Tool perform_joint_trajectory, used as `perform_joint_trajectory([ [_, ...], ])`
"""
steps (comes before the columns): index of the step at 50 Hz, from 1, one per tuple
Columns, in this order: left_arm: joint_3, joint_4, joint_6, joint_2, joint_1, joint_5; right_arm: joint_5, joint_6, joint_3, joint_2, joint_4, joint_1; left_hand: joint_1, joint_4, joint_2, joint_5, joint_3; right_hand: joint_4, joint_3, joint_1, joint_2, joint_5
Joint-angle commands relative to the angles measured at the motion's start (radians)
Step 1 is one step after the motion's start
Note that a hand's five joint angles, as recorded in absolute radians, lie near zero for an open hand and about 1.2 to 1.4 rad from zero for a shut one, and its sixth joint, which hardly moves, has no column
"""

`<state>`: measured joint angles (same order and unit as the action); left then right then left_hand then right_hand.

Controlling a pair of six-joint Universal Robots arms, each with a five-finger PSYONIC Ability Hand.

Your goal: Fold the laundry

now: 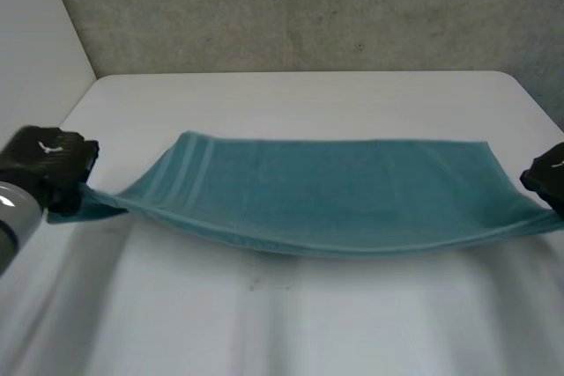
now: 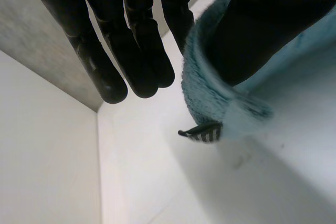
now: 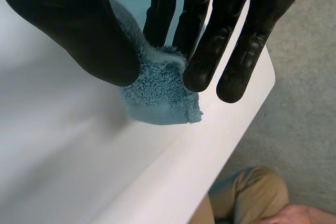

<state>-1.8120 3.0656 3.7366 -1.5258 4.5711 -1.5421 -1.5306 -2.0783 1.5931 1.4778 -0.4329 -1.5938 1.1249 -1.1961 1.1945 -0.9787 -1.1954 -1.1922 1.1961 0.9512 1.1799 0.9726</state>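
The left hand (image 1: 48, 160) grips the left corner of the teal towel (image 1: 326, 195), the cloth curled round its thumb while the other fingers (image 2: 142, 51) stay straight beside it. A striped tag (image 2: 202, 132) pokes from that corner. The towel stretches across, its near edge sagging above the white counter (image 1: 291, 323). At the towel's right corner, the right hand (image 1: 548, 175) pinches the hem between thumb and fingers (image 3: 202, 51). A person's tan-trousered leg (image 3: 247, 192) shows beyond that corner.

White table (image 1: 300, 94), rounded far corners, backed by a mottled grey wall (image 1: 308, 6); plain white panel (image 1: 35, 33) along its left side. Grey floor (image 3: 310, 77) beyond the table edge, with a person's tan-clad leg (image 3: 247, 192) there.
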Motion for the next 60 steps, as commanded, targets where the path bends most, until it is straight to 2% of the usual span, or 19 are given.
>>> perform_joint_trajectory([
  [1,-0.009,-0.021,0.002,0.050,0.029,0.098,0.016,0.017,0.042,0.041,0.016,-0.002,0.271,-0.200,0.202,-0.243,-0.201,-0.204,0.200,0.445,0.216,0.249],
  [5,-0.021,-0.011,0.003,-0.028,0.028,0.114,0.033,0.017,0.065,-0.017,0.058,-0.006,0.271,-0.200,0.202,-0.243,-0.201,-0.204,0.200,0.445,0.216,0.249],
  [9,0.026,0.014,0.006,-0.233,0.006,0.105,0.012,0.020,0.032,-0.189,0.144,-0.011,0.271,-0.200,0.202,-0.243,-0.201,-0.204,0.200,0.445,0.216,0.249],
  [12,0.100,0.031,0.006,-0.353,0.002,0.102,-0.011,0.020,0.001,-0.231,0.161,-0.014,0.271,-0.200,0.202,-0.243,-0.201,-0.204,0.200,0.445,0.216,0.249],
  [16,0.211,0.059,0.005,-0.450,-0.008,0.097,-0.092,0.015,-0.149,-0.329,0.197,-0.096,0.271,-0.200,0.202,-0.243,-0.201,-0.204,0.200,0.445,0.216,0.249],
  [18,0.371,0.080,0.003,-0.510,-0.032,0.083,-0.123,0.012,-0.229,-0.358,0.214,-0.130,0.271,-0.200,0.202,-0.243,-0.201,-0.204,0.200,0.445,0.216,0.249],
  [22,0.556,0.113,-0.004,-0.525,-0.052,0.031,-0.187,-0.040,-0.523,-0.380,0.296,-0.192,0.271,-0.200,0.202,-0.243,-0.201,-0.204,0.200,0.445,0.216,0.249],
  [23,0.653,0.149,-0.010,-0.522,-0.060,0.004,-0.192,-0.069,-0.645,-0.378,0.343,-0.201,0.271,-0.200,0.202,-0.243,-0.201,-0.204,0.200,0.445,0.216,0.249],
  [24,0.737,0.210,-0.017,-0.516,-0.067,-0.013,-0.192,-0.069,-0.647,-0.378,0.344,-0.201,0.271,-0.200,0.202,-0.243,-0.201,-0.204,0.200,0.445,0.216,0.249],
  [25,0.738,0.211,-0.017,-0.516,-0.067,-0.013,-0.192,-0.101,-0.750,-0.376,0.400,-0.202,0.271,-0.200,0.202,-0.243,-0.201,-0.204,0.200,0.445,0.216,0.249],
  [27,0.847,0.391,-0.052,-0.467,-0.073,-0.030,-0.191,-0.138,-0.825,-0.375,0.464,-0.204,0.271,-0.200,0.202,-0.243,-0.201,-0.204,0.200,0.445,0.216,0.249],
  [28,0.847,0.392,-0.052,-0.467,-0.074,-0.030,-0.191,-0.181,-0.873,-0.370,0.540,-0.201,0.271,-0.200,0.202,-0.243,-0.201,-0.204,0.200,0.445,0.216,0.249],
  [29,0.865,0.500,-0.079,-0.433,-0.075,-0.033,-0.186,-0.216,-0.883,-0.355,0.616,-0.195,0.271,-0.200,0.202,-0.243,-0.201,-0.204,0.200,0.445,0.216,0.249],
  [30,0.873,0.578,-0.096,-0.413,-0.072,-0.038,-0.186,-0.217,-0.883,-0.355,0.617,-0.195,0.271,-0.200,0.202,-0.243,-0.201,-0.204,0.200,0.445,0.216,0.249],
  [33,0.867,0.645,-0.121,-0.390,-0.072,-0.042,-0.184,-0.246,-0.849,-0.281,0.697,-0.199,0.271,-0.200,0.202,-0.243,-0.201,-0.204,0.200,0.445,0.216,0.249],
  [37,0.847,0.613,-0.127,-0.393,-0.070,-0.042,-0.155,-0.247,-0.693,-0.211,0.697,-0.202,0.271,-0.200,0.202,-0.243,-0.201,-0.204,0.200,0.445,0.216,0.249],
  [48,0.563,0.590,-0.196,-0.405,-0.052,-0.024,-0.088,-0.259,-0.389,-0.205,0.700,-0.195,0.271,-0.200,0.202,-0.243,-0.201,-0.204,0.200,0.445,0.216,0.249],
  [53,0.403,0.648,-0.202,-0.470,-0.054,-0.007,-0.071,-0.261,-0.285,-0.232,0.706,-0.192,0.271,-0.200,0.202,-0.243,-0.201,-0.204,0.200,0.445,0.216,0.249],
  [60,0.251,0.735,-0.198,-0.556,-0.070,-0.001,-0.060,-0.278,-0.188,-0.424,0.727,-0.190,0.271,-0.200,0.202,-0.243,-0.201,-0.204,0.200,0.445,0.216,0.249],
])
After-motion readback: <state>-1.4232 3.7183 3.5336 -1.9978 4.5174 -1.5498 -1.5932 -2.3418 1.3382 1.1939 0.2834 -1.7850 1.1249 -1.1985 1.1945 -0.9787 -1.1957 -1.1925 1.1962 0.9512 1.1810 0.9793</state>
